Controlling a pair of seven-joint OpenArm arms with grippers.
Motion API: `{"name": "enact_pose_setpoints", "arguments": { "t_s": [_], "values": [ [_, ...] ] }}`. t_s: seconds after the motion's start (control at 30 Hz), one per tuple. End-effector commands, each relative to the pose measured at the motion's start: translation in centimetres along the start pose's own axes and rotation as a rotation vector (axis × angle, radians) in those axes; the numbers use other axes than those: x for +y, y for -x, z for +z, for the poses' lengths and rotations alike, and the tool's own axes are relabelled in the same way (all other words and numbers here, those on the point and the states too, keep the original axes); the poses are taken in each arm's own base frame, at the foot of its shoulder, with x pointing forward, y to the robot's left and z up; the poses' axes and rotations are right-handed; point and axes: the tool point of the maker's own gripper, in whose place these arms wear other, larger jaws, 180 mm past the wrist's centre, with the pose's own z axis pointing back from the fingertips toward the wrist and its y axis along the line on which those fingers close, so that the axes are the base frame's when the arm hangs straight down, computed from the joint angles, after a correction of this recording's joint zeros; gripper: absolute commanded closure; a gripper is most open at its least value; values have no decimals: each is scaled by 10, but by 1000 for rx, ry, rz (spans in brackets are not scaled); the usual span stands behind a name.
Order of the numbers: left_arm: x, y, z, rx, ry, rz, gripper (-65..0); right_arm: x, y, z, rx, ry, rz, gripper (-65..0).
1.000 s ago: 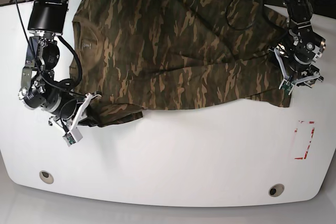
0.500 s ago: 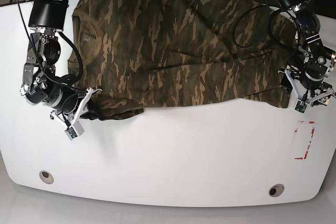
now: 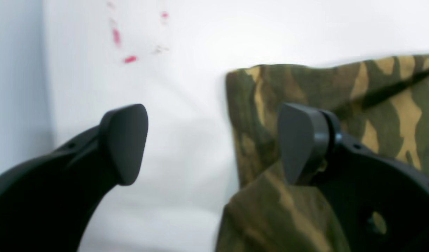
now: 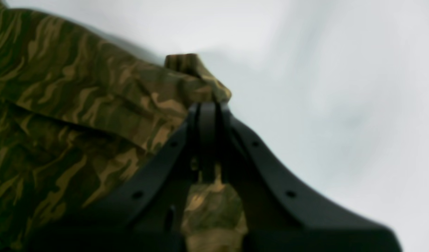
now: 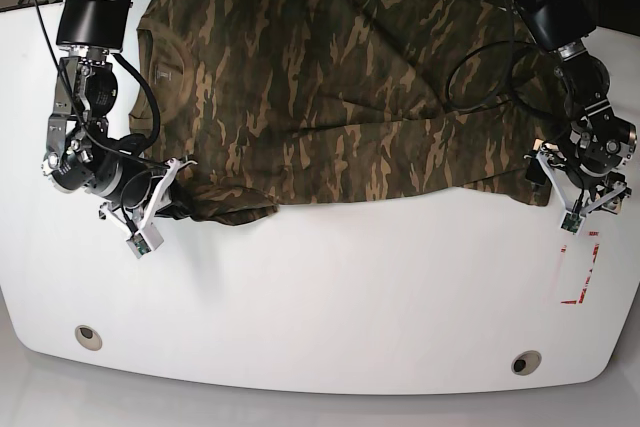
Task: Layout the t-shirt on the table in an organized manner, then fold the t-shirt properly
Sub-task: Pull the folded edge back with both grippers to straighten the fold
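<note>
The camouflage t-shirt [image 5: 330,87] lies spread along the back of the white table [image 5: 350,287], collar at the left and hem at the right. My right gripper [image 5: 168,202] is shut on the bunched lower sleeve. In the right wrist view the jaws [image 4: 207,106] pinch a fold of the shirt [image 4: 77,105]. My left gripper [image 5: 575,199] is open at the shirt's front right corner. In the left wrist view it [image 3: 214,147] straddles the shirt's edge [image 3: 340,94]: one fingertip [image 3: 302,147] is over the cloth, the other over bare table [image 3: 186,42].
A red-marked rectangle [image 5: 582,265] lies on the table just in front of the left gripper and shows as red dashes in the left wrist view [image 3: 130,58]. Two grommet holes [image 5: 88,335] [image 5: 526,361] sit near the front edge. Dark cables hang behind the table.
My left gripper has moved toward the table's front along the shirt's right edge to its corner. My right gripper, still holding the sleeve, has shifted slightly back and inward.
</note>
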Motion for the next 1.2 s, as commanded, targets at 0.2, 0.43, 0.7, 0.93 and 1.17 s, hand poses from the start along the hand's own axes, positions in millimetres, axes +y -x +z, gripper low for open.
{"name": "enact_pose_setpoints", "arguments": {
  "t_s": [0.2,0.43,0.7,0.93,1.17],
  "values": [
    [2,-20,-26,-76,57,85,-555,-1,-17,5,-59,0,14,0],
    [-17,-3,-42,-40,122,120,-551,1,-18,4,-62,-3,10,0],
    [-24,1,-50,-52,152,146,-551,1,-18,4,-62,-3,10,0],
    [-35,12,-58,-37,187,172,-550,1,-18,4,-62,-3,10,0],
    [-41,23,-58,-17,195,170,-435,1,-18,4,-63,-4,10,0]
  ]
}}
